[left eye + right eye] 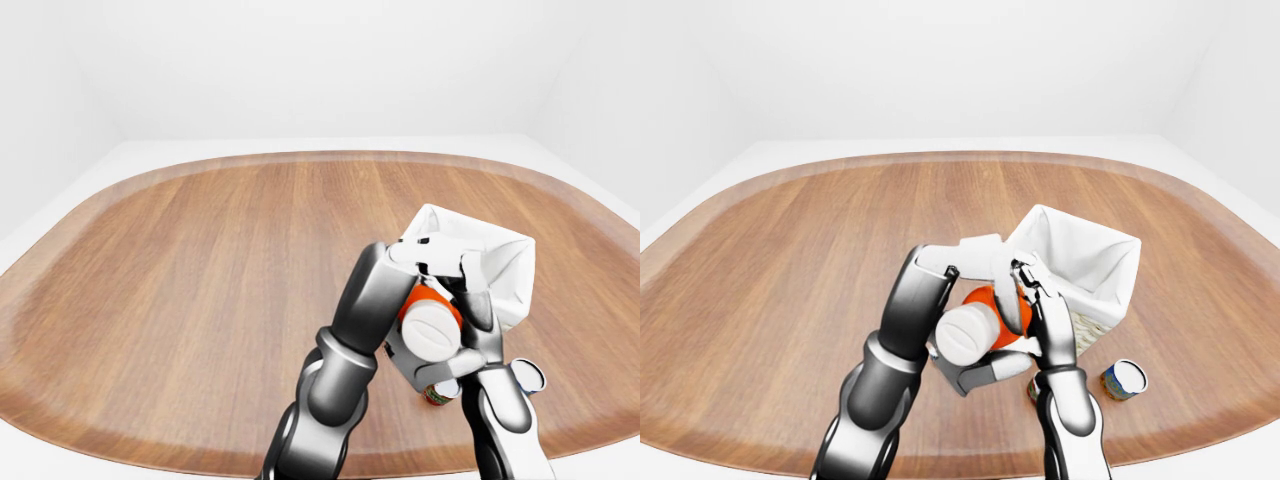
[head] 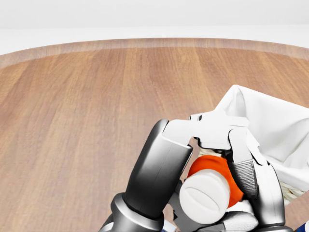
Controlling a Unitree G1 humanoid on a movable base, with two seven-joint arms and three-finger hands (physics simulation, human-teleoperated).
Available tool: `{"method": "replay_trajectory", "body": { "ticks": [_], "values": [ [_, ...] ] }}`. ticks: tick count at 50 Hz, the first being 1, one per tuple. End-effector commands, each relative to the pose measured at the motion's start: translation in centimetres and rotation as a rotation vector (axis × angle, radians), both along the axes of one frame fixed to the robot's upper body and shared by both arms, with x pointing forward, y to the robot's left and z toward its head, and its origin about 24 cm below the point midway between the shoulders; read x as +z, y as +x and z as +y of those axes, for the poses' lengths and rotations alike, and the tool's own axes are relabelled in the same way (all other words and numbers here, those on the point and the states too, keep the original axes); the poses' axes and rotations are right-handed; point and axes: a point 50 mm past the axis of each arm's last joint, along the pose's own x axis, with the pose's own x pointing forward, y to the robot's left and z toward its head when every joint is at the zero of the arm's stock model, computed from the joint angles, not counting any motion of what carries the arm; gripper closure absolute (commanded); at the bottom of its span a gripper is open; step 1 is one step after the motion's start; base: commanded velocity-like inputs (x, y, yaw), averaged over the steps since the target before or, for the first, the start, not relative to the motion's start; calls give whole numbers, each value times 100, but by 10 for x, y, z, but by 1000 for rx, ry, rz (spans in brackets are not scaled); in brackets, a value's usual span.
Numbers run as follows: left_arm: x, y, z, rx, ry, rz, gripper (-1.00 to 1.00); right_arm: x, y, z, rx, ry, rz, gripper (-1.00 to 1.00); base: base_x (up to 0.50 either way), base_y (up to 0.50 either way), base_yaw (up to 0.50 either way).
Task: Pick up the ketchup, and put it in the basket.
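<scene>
Ketchup (image 1: 975, 325) sits lifted off the bench (image 1: 790, 260), cap toward the camera, both the left hand (image 1: 940, 300) and right hand (image 1: 1035, 310) with fingers clamped round it, probably to pass it from the left to the right. Just beyond, the white-lined basket (image 1: 1085, 260) waits, mouth up; a small can (image 1: 1125, 380) lies beside it.

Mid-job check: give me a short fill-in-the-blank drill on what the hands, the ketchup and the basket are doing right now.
1. The ketchup bottle has an orange body and a ____ cap.
2. The left hand and right hand hold the bottle above the ____ table.
3. The basket is lined with ____ cloth.
4. In the right-eye view, a small can stands to the ____ of the right arm.

Missing words: white; wooden; white; right
</scene>
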Motion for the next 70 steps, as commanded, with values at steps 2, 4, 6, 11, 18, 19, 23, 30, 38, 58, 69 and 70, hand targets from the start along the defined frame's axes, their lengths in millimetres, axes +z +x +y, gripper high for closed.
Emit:
{"method": "replay_trajectory", "body": {
  "ticks": [2,4,6,11,18,19,23,30,38,58,69,70],
  "values": [
    [-1,-1,-5,-35,-7,14,-100,1,0,5,-37,2,-2,100,0,0,0],
    [-2,-1,-4,-33,-7,16,-100,1,1,6,-38,-1,-1,100,0,0,0],
    [-2,-1,-5,-33,-5,18,-100,0,1,6,-37,-4,-2,100,0,0,0],
    [-2,0,-4,-31,-7,19,-100,-1,1,6,-37,-10,-1,100,0,0,0],
    [-3,-1,-6,-33,-5,21,-100,-2,1,6,-39,-15,-1,100,0,0,0],
    [-3,-1,-6,-33,-4,22,-100,-2,1,6,-38,-14,-1,100,0,0,0],
    [-4,-1,-6,-33,-4,25,-100,-3,1,5,-38,-15,0,100,0,0,0],
    [-5,-1,-6,-31,1,28,-100,-6,2,5,-38,-15,1,100,0,0,0],
    [-3,-1,6,2,8,4,-100,-6,4,6,-36,-9,3,100,0,0,0],
    [4,-11,80,207,62,-94,-100,-11,13,-1,-52,13,15,100,0,0,0],
    [-30,3,129,368,105,100,-100,-13,15,-1,-51,12,19,100,0,0,0],
    [-32,3,132,376,107,107,-100,-13,15,-1,-50,12,19,100,0,0,0]
  ]
}}
